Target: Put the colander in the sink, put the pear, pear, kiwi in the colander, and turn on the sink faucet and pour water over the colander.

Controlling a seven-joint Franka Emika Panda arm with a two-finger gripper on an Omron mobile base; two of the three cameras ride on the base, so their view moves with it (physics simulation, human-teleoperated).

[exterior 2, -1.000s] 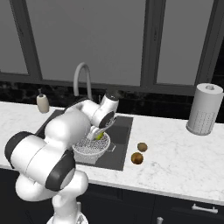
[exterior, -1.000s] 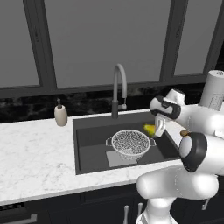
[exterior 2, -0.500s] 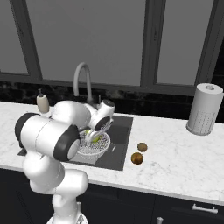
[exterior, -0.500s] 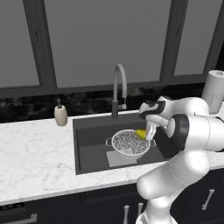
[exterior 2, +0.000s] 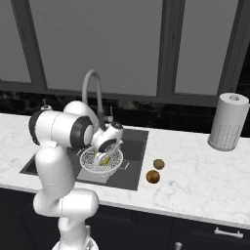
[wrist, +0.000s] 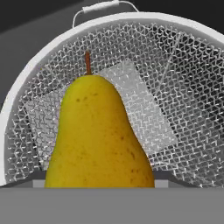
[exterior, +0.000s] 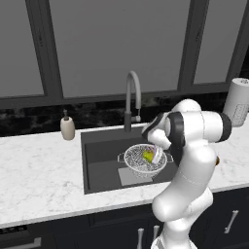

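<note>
The white mesh colander [exterior: 136,164] sits in the dark sink [exterior: 99,155], below the grey gooseneck faucet [exterior: 132,92]. My gripper [exterior: 154,154] reaches down into the colander and is shut on a yellow pear [exterior: 147,155]. In the hand view that pear [wrist: 98,135] stands stem-up, close in front of the colander's mesh wall [wrist: 175,87]. From the right, the gripper [exterior 2: 105,155] hangs over the colander [exterior 2: 91,161] with the pear [exterior 2: 103,159] in it. On the counter right of the sink lie the dull-brown kiwi [exterior 2: 158,164] and a golden pear [exterior 2: 153,177].
A beige soap dispenser [exterior: 67,128] stands left of the faucet. A paper towel roll [exterior 2: 226,122] stands at the counter's far right. Dark windows and a black backsplash run behind the sink. My own white arm covers the sink's right side.
The gripper has carried the yellow pear leftward and down into the colander. The two fruits on the counter have stayed put.
</note>
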